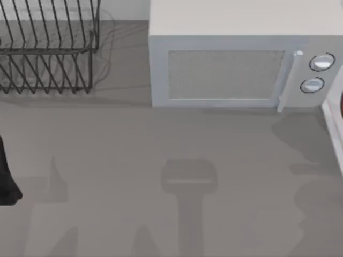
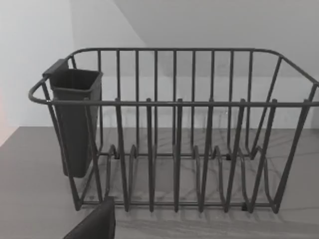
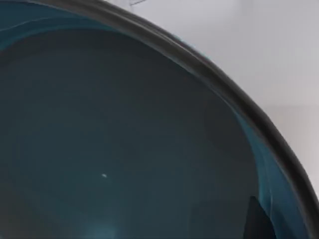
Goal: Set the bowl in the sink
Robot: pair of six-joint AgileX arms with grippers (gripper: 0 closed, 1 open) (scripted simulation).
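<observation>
The right wrist view looks straight into one deep, glossy blue bowl (image 3: 124, 149) with a grey-blue inside and a dark rim, close beneath the camera; whether the right end effector is spread or pinching it cannot be told. In the top view, a dark part of the left arm (image 1: 6, 179) sits at the grey worktop's (image 1: 161, 144) left edge. One dark wire dish rack (image 2: 179, 149) holding one dark plastic cup (image 2: 75, 119) and one white microwave (image 1: 230, 59) stand along the back.

Even soft light, faint shadows on table (image 1: 161, 214), slightly blurred
</observation>
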